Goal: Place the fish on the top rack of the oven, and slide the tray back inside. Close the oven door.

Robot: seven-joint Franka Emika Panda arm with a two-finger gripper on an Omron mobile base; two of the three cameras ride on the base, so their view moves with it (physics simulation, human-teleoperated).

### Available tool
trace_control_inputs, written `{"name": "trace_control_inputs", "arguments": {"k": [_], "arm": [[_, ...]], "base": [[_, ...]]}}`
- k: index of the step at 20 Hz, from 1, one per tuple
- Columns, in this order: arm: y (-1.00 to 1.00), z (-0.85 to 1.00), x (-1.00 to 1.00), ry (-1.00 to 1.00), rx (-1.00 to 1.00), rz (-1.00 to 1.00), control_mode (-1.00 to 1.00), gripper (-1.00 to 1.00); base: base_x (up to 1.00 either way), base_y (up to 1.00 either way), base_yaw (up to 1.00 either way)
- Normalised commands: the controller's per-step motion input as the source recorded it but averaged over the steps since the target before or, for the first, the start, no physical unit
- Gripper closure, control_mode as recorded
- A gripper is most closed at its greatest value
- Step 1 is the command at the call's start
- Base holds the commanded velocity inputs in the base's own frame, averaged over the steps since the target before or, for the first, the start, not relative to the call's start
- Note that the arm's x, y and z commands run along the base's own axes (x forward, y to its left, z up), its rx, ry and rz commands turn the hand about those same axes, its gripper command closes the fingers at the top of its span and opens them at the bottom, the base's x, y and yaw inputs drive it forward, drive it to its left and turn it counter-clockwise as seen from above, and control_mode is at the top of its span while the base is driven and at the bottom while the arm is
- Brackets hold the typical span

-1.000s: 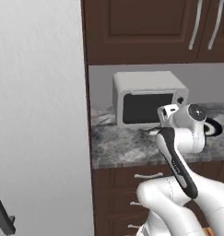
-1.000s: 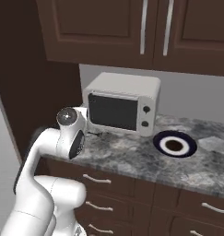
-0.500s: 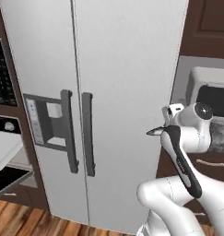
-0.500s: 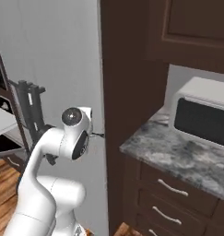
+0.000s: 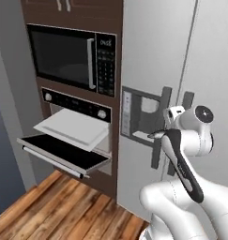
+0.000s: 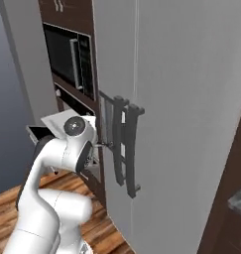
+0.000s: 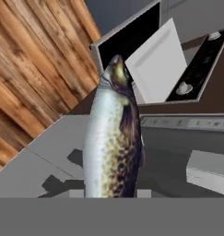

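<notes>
We hold the fish (image 7: 114, 138) – our gripper's grip is hidden. Swinging left toward the oven (image 5: 75, 110), it could bump the fridge (image 5: 181, 61) or miss the tray (image 5: 73, 129).

We can make out very little writing. On the microwave (image 5: 71, 56), at the top of its keypad panel (image 5: 105, 63), sits a small pale mark that may be a word or logo, but it is too blurred for us to read. The keypad buttons below it show as faint dots with no legible numbers. We find no readable text on the oven (image 5: 75, 105) or the refrigerator (image 5: 176, 70).
</notes>
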Motion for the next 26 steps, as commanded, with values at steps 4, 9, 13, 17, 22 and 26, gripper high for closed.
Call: {"name": "trace_control_inputs", "arguments": {"k": [4, 9, 13, 17, 22, 26], "arm": [[0.00, 0.00, 0.00, 0.00, 0.00, 0.00, 1.00, 1.00], [0.00, 0.00, 0.00, 0.00, 0.00, 0.00, 1.00, 1.00], [0.00, 0.00, 0.00, 0.00, 0.00, 0.00, 1.00, 1.00], [0.00, 0.00, 0.00, 0.00, 0.00, 0.00, 1.00, 1.00], [0.00, 0.00, 0.00, 0.00, 0.00, 0.00, 1.00, 1.00], [0.05, 0.00, 0.04, 0.02, -0.01, 0.01, -1.00, 1.00]], "base": [[0.47, 0.80, 0.38], [0.46, 0.57, 0.24], [0.42, 0.36, 0.12], [0.51, 0.34, 0.06], [0.51, 0.26, 0.04], [0.22, 0.16, 0.03]]}}
